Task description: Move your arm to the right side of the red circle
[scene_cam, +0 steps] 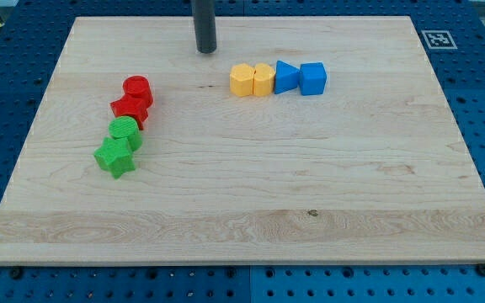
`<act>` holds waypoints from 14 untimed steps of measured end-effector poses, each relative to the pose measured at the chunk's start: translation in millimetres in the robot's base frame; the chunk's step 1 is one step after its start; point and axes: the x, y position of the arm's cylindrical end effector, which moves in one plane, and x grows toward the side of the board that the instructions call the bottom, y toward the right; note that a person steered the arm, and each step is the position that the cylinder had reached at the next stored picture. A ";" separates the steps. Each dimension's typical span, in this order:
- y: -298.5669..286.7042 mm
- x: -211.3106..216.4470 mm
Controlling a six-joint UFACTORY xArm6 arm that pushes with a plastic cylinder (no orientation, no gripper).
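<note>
The red circle (pixel 138 87) sits on the wooden board (pixel 251 210) at the view's left, touching a red star (pixel 130 108) just below it. My tip (pixel 205 50) stands near the board's top edge, up and to the right of the red circle, well apart from it. It touches no block.
A green circle (pixel 125 130) and a green star (pixel 114 156) continue the column below the red star. To the right of my tip lies a row: yellow hexagon (pixel 242 80), yellow block (pixel 263 79), blue triangle (pixel 285 77), blue cube (pixel 313 78).
</note>
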 end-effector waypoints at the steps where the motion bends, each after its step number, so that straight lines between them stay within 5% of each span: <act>1: -6.3 4.8; 5: -42.8 24.3; 9: -1.1 119.9; 14: -43.8 86.2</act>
